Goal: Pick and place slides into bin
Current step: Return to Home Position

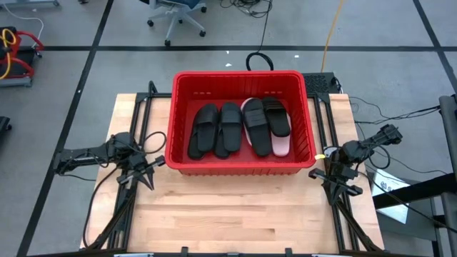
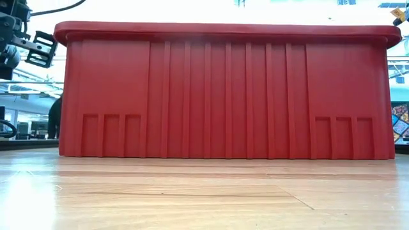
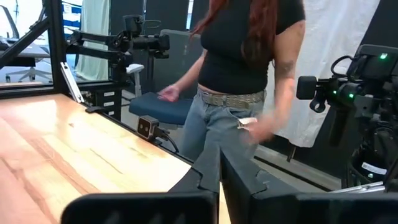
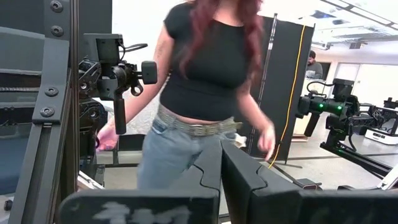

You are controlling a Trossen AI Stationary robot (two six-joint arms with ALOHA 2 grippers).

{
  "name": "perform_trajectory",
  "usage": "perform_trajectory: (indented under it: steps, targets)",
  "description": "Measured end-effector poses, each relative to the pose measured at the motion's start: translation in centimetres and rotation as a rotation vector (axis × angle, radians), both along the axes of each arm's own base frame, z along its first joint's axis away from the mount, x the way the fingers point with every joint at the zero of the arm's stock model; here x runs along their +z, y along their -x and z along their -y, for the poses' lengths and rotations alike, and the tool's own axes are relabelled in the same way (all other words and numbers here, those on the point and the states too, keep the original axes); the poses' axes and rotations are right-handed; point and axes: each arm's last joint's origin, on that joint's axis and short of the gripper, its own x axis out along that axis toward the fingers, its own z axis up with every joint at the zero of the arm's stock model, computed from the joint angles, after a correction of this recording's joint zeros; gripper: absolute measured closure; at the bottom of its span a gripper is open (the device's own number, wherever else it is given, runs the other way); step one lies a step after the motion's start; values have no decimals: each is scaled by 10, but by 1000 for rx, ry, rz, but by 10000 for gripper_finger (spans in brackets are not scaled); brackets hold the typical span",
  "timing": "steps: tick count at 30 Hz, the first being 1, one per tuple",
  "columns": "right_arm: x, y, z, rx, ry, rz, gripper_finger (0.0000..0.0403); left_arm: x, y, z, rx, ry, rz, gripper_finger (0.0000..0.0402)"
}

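The red bin (image 1: pixel 175 121) stands on the wooden table's far middle, and its ribbed front wall (image 2: pixel 223 96) fills the low view. Inside lie the slides: two black ones (image 1: pixel 203 132) (image 1: pixel 228 128) side by side at the left. To their right, two more black ones (image 1: pixel 258 128) (image 1: pixel 277 118) rest on pale pink ones (image 1: pixel 283 146). My left gripper (image 1: pixel 146 180) (image 3: pixel 219 163) is shut and empty, folded back at the bin's left. My right gripper (image 1: pixel 343 190) (image 4: pixel 219 154) is shut and empty at the bin's right.
A person (image 3: pixel 242 74) (image 4: pixel 205 81) stands beyond the table's near edge. A small camera (image 3: pixel 147 126) sits at that edge. Bare wood (image 1: pixel 235 207) lies in front of the bin. Black frame rails (image 1: pixel 136 107) (image 1: pixel 332 118) run beside it.
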Motion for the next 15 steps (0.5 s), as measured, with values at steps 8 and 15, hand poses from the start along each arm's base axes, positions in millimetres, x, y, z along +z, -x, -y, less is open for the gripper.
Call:
perform_trajectory:
  steps: [8, 15]
  targets:
    - [0, 0, 0, 0, 0, 0, 403, 2, -1, 0, 22, 0, 24, 393]
    - [0, 0, 0, 0, 0, 0, 403, 3, -1, 0, 22, -1, 31, 374]
